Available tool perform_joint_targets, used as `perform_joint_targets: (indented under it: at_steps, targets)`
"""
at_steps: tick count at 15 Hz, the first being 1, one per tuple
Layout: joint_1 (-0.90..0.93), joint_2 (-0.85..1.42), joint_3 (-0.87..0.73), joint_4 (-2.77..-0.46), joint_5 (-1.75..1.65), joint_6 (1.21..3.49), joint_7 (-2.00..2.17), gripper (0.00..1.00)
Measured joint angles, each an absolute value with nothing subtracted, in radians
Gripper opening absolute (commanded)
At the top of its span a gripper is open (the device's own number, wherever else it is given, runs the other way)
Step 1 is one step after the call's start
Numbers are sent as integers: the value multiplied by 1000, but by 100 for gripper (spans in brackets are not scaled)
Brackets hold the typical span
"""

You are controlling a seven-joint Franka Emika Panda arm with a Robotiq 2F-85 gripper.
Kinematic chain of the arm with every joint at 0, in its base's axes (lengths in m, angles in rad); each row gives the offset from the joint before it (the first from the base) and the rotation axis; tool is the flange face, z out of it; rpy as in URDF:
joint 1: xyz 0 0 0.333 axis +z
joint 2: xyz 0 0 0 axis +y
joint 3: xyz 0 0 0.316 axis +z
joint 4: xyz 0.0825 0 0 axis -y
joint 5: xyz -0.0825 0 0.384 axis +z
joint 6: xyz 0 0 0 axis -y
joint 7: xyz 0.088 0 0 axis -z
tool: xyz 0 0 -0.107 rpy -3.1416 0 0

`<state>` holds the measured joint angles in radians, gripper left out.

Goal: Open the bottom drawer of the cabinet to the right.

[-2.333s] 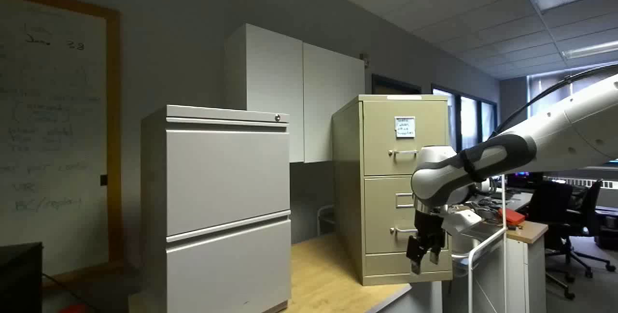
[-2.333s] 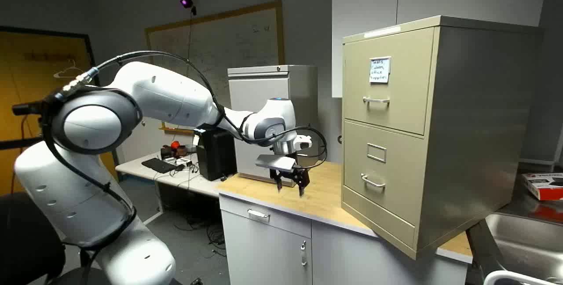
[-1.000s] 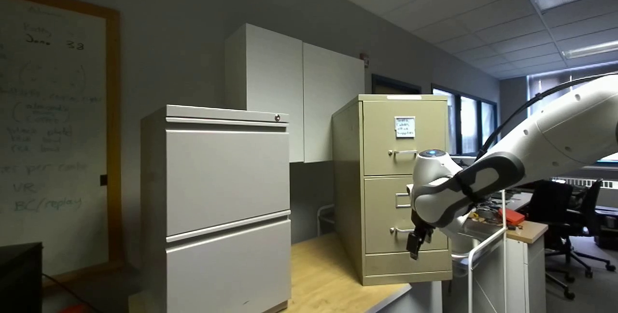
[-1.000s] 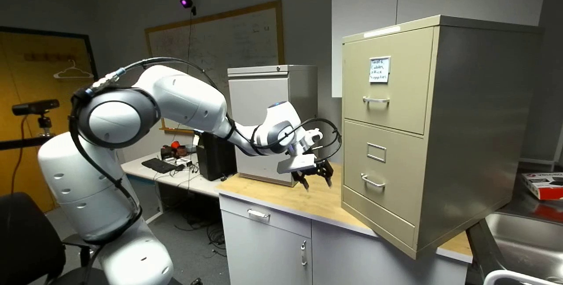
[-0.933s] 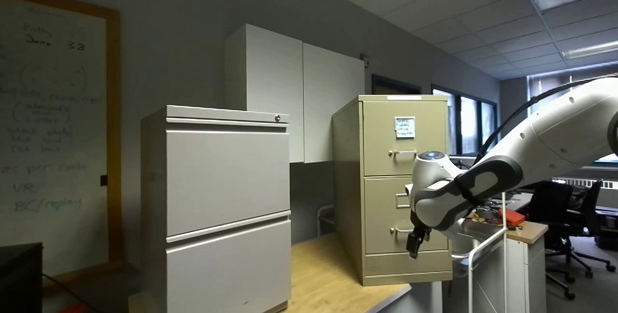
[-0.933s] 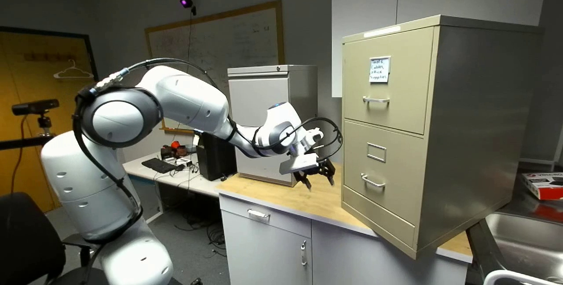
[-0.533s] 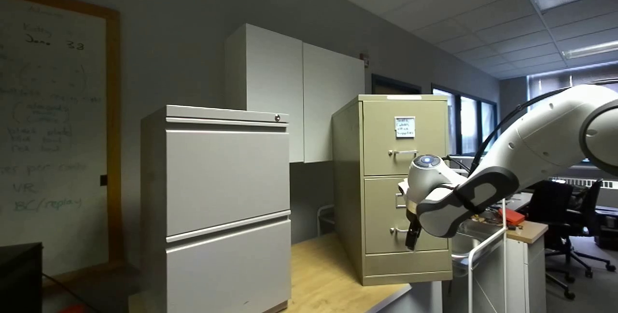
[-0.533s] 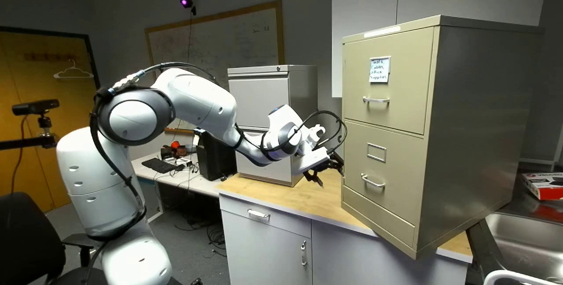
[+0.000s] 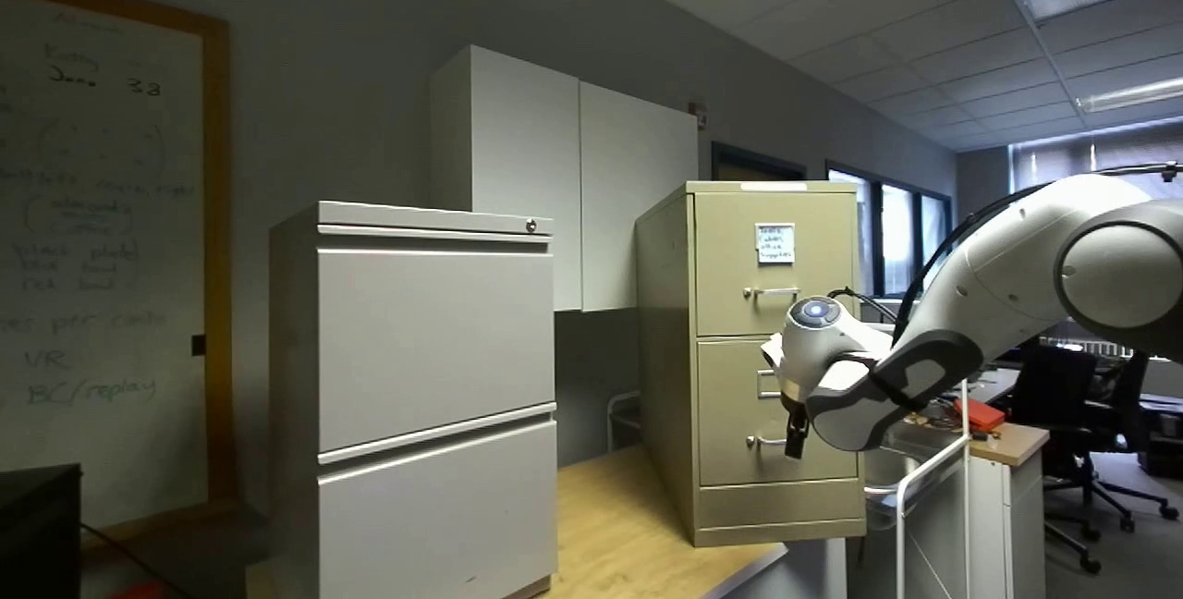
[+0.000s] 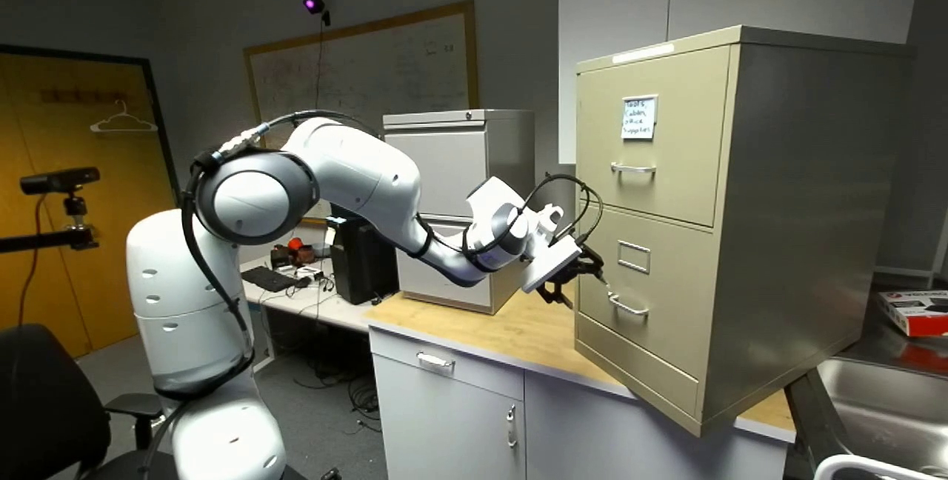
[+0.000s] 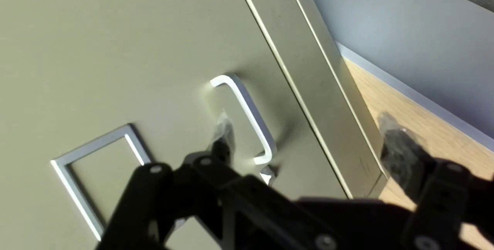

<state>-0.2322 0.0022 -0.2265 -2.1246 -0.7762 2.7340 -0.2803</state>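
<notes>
The tan cabinet (image 10: pixel 800 206) stands on a wood counter. Its bottom drawer (image 10: pixel 674 295) is shut and has a silver handle (image 10: pixel 629 308) below a label frame (image 10: pixel 634 257). My gripper (image 10: pixel 589 295) is open and tilted toward the drawer front, by the handle's left end. In the wrist view, the handle (image 11: pixel 251 117) shows between the spread fingers of my gripper (image 11: pixel 305 115). One fingertip (image 11: pixel 224 128) appears on the label-frame side, close to the handle; I cannot tell if it touches. The other shows over the wood counter. In an exterior view, the arm covers the handle's right part (image 9: pixel 767 441).
A light-grey two-drawer cabinet (image 9: pixel 434 340) stands on the same wood counter (image 10: pixel 518 324). White wall cupboards (image 9: pixel 582 174) hang behind. A sink (image 10: pixel 889 413) is beside the tan cabinet. A white metal rail (image 9: pixel 933 465) is near the arm.
My arm has reached forward to the tan cabinet. The gripper has tilted from pointing down toward the drawer front, and has risen a little lately. The drawer has not moved.
</notes>
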Motion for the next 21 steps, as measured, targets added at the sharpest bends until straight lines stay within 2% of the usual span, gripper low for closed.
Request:
perform_joint_targets:
  at_steps: [21]
  targets:
    - [-267,275,-240,-1872,-766,2740,-456,100]
